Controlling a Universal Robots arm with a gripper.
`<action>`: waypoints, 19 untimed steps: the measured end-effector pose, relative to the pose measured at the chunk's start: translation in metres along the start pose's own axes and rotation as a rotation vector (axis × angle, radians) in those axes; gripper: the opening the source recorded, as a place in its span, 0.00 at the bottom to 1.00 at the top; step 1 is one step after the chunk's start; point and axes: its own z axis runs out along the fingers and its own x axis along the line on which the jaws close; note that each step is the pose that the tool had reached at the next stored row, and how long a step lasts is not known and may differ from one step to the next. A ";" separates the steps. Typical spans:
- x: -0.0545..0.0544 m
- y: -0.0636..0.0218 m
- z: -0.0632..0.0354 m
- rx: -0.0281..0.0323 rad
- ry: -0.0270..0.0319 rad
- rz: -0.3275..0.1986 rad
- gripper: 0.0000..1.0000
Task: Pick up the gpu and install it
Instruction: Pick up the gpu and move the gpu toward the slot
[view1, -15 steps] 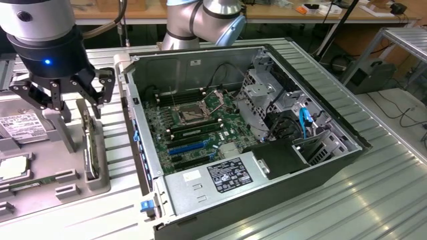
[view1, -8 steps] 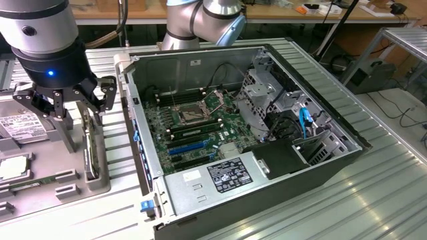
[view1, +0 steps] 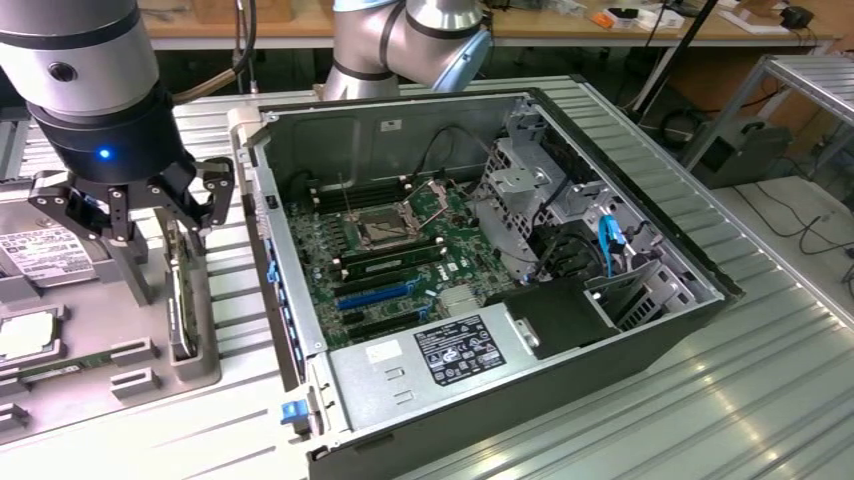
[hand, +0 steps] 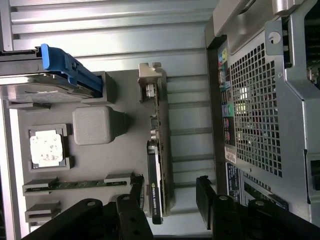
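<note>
The gpu (view1: 183, 315) stands on its long edge in a slot of the grey parts tray (view1: 94, 395), at the exterior view's left of the open computer case (view1: 534, 330). In the wrist view the gpu (hand: 157, 165) is a thin black card with its silver bracket (hand: 151, 80) at the far end. My gripper (view1: 167, 265) hovers just above the card, open. Its two black fingers (hand: 136, 197) stand on either side of the card's near end, with a gap to the card on each side. Nothing is held in my gripper (hand: 170, 197).
The case lies on its side with the motherboard (view1: 387, 250) and its blue slot (view1: 374, 295) exposed. The tray also carries a hard drive (hand: 60, 75), a processor chip (hand: 47, 147) and a memory stick (hand: 75, 184). The case's perforated rear wall (hand: 260, 115) stands close beside the card.
</note>
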 end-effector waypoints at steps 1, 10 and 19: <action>0.000 0.0000 0.0000 -0.0001 -0.0001 0.000 0.54; 0.001 -0.0005 0.0101 -0.0001 -0.0001 0.000 0.54; 0.001 -0.0006 0.0133 -0.0003 -0.0004 0.000 0.54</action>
